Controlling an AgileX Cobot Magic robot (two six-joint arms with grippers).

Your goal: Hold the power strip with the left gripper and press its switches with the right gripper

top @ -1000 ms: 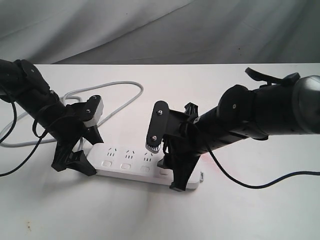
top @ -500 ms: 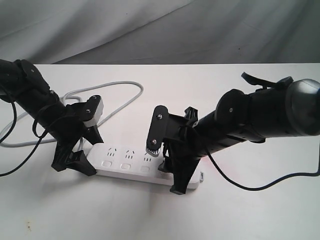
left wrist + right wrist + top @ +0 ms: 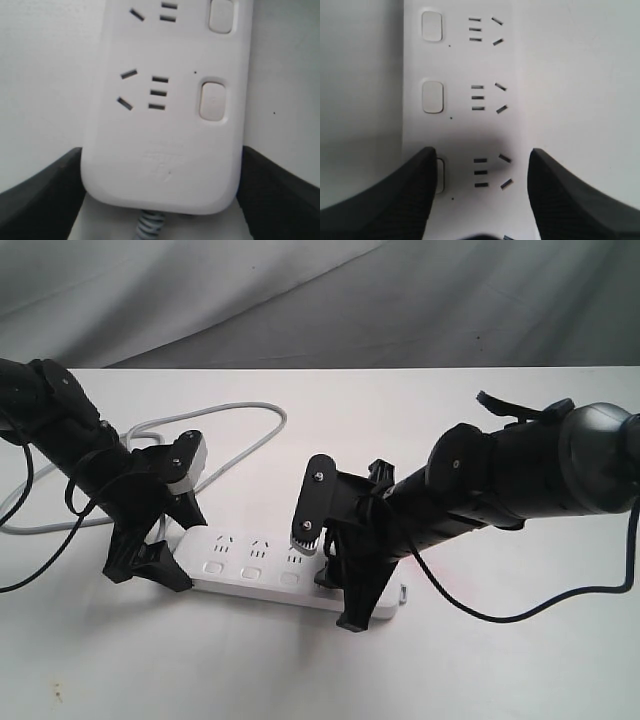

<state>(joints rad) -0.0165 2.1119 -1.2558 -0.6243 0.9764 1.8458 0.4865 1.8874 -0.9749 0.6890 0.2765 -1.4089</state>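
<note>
The white power strip (image 3: 255, 565) lies flat near the table's front, its grey cord (image 3: 240, 410) looping away behind it. My left gripper (image 3: 165, 545) straddles the strip's cord end, and in the left wrist view its black fingers (image 3: 45, 200) press against both long sides of the strip (image 3: 160, 140). My right gripper (image 3: 340, 595) stands open over the strip's other end. In the right wrist view one of its fingertips (image 3: 417, 190) covers most of a switch (image 3: 439, 175), and the other fingertip sits past the sockets. Two more switches (image 3: 432, 97) show uncovered.
The strip rests on a white table (image 3: 300, 670) backed by a grey cloth (image 3: 400, 300). Thin black cables (image 3: 20, 500) hang off the left arm. A black cable (image 3: 500, 615) trails across the table from the right arm.
The right gripper has sunk slightly toward the strip, and its arm has shifted a little. The left gripper and the strip have not moved.
</note>
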